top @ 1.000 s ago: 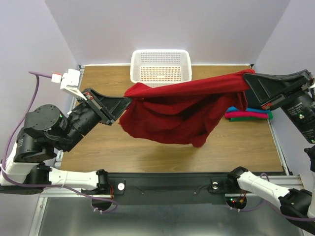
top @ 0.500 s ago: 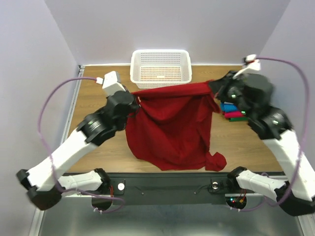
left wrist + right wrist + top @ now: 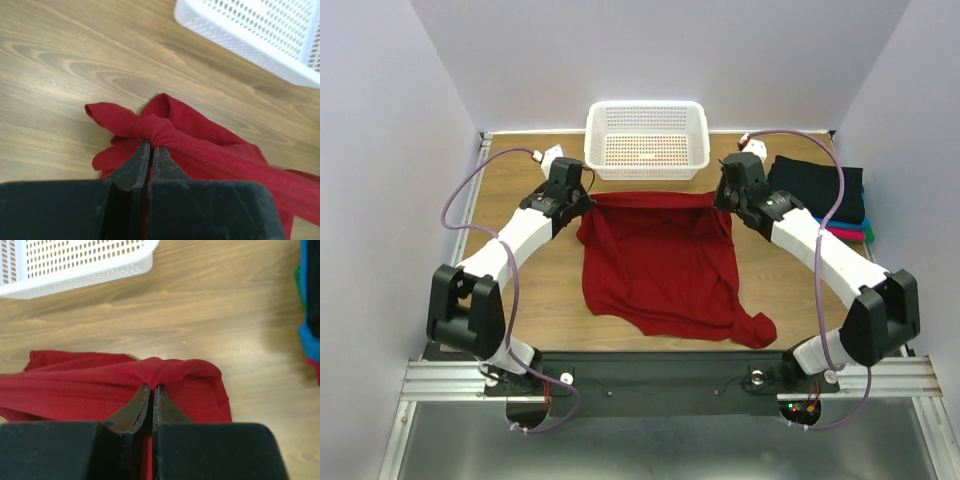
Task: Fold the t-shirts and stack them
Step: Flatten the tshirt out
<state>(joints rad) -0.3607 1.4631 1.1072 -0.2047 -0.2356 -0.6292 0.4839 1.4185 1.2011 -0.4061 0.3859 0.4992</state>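
A dark red t-shirt [image 3: 660, 265] lies spread on the wooden worktop [image 3: 535, 290], its far edge drawn taut just in front of a white perforated basket [image 3: 646, 104]. The left tool [image 3: 151, 146] pinches one bunched far corner and the right tool [image 3: 151, 388] the other. Folded t-shirts [image 3: 820, 185], black on top, sit stacked at the right.

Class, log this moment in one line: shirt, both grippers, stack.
red t-shirt: spread on table, unfolded | left gripper: shut on its far-left corner | right gripper: shut on its far-right corner | folded stack: right edge, black on top
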